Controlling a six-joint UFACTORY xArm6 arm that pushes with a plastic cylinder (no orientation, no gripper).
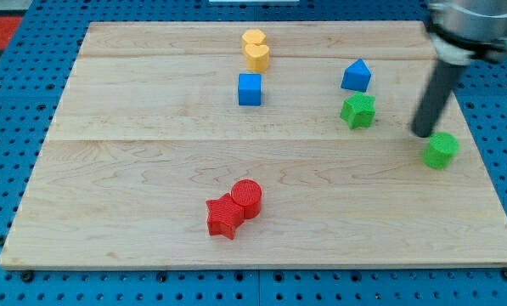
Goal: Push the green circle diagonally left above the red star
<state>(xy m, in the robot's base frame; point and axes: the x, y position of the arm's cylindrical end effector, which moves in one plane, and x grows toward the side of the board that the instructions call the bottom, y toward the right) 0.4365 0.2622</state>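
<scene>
The green circle (441, 150) sits near the board's right edge, at mid height. My tip (422, 133) rests just above and left of it, nearly touching. The red star (224, 216) lies at the lower middle of the board, with a red circle (247, 198) touching its upper right side. The dark rod rises from the tip toward the view's top right.
A green star (357, 110) and a blue triangular block (356, 76) stand left of the rod. A blue cube (250, 89) and two yellow blocks (255, 49) sit at the top middle. The wooden board (134, 195) lies on a blue pegboard.
</scene>
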